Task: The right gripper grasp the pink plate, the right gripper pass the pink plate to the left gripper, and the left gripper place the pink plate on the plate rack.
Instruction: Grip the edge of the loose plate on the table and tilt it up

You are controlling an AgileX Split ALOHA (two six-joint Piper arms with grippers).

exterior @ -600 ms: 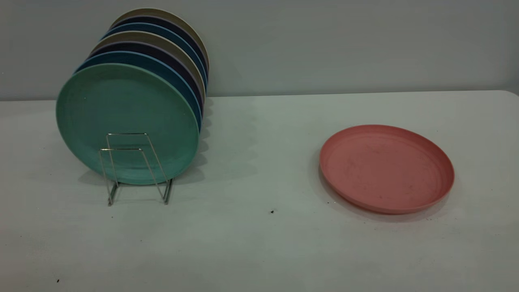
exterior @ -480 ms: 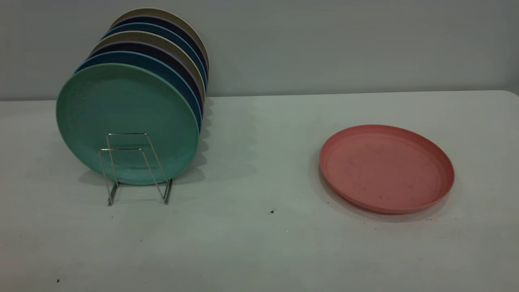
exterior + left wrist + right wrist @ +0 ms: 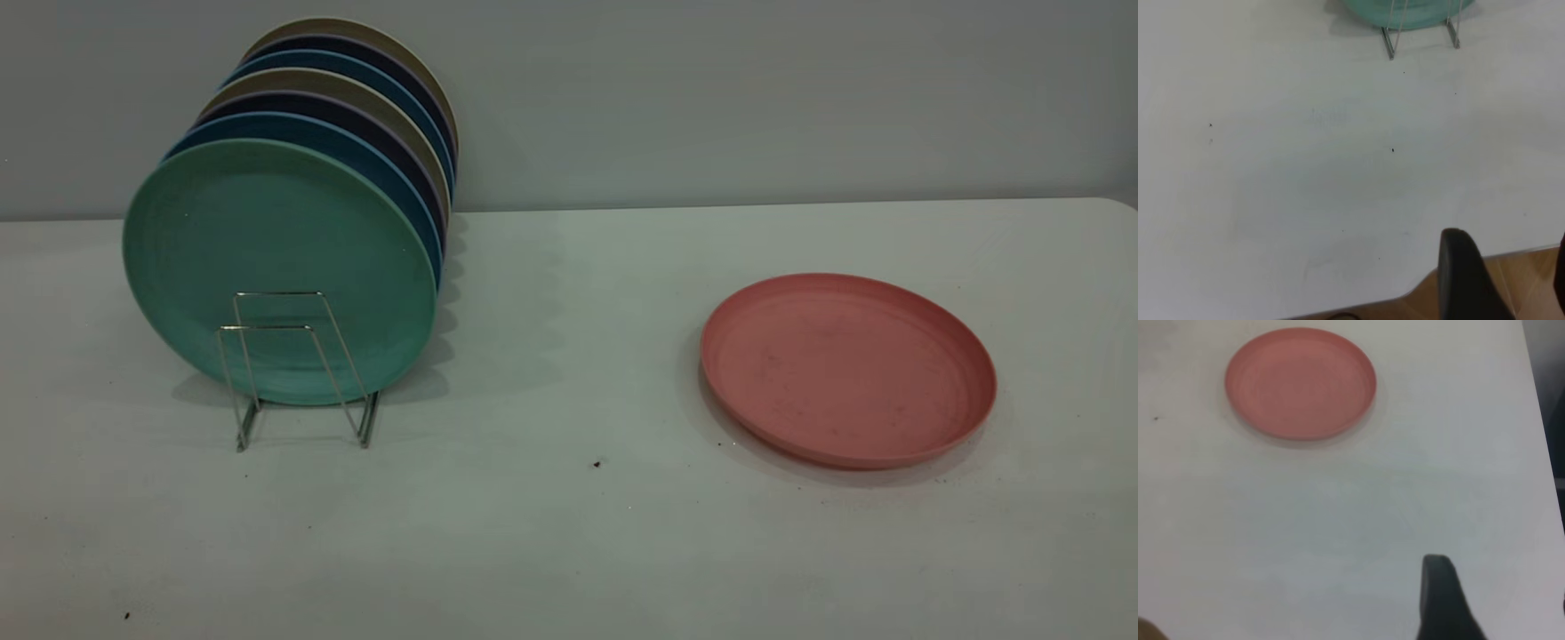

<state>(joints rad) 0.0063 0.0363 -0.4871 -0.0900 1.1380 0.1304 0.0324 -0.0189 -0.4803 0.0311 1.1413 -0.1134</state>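
Nothing changed across last half-second: pink plate (image 3: 847, 369) flat on table (image 3: 569, 533), 3 o'clock of plate rack (image 3: 298, 369), well apart. Right gripper (image 3: 1491, 600) hangs well short of plate, left gripper (image 3: 1501, 277) near table edge; both seemingly spread, empty. Grasp not started.

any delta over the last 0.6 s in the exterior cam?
Nothing visibly changed. The pink plate lies flat on the table in the same spot, untouched; the plate rack and its upright plates are as before. Neither hand appears in the exterior view.
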